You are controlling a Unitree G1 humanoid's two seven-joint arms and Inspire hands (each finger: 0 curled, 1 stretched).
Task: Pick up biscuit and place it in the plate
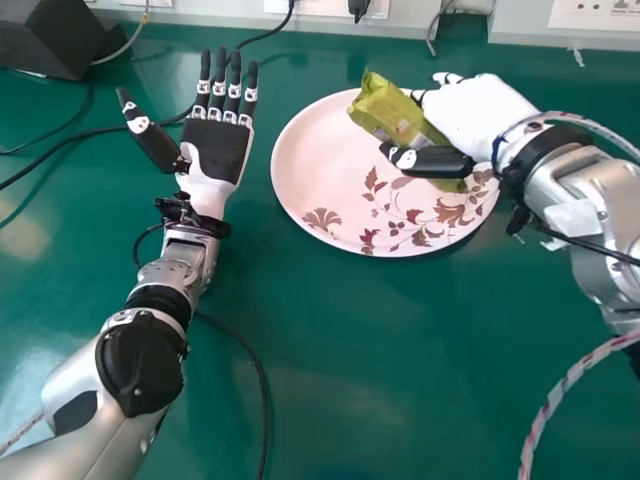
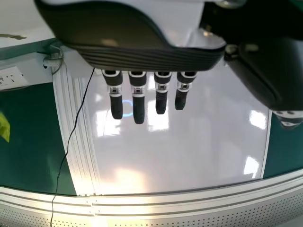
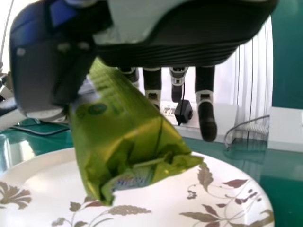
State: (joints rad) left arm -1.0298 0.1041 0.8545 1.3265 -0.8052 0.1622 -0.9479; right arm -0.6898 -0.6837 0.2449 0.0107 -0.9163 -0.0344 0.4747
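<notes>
Over the right part of the plate [image 1: 330, 190], my right hand [image 1: 475, 118] holds the green biscuit packet [image 1: 385, 108] between thumb and fingers. In the right wrist view the right hand [image 3: 206, 106] has the packet [image 3: 125, 137] tilted, its crumpled end hanging above the flowered plate [image 3: 42, 172]. Whether the packet touches the plate is hard to tell. My left hand [image 1: 217, 150] lies left of the plate, palm up, fingers straight and holding nothing; the left wrist view shows the same hand [image 2: 138, 101] with its fingers extended.
A black box [image 1: 50, 35] stands at the table's back left. Black cables [image 1: 75, 133] run across the green table [image 1: 350, 370] near the left arm, one of them curving down to the right of it. White wall panels with sockets [image 1: 595, 14] border the table's far edge.
</notes>
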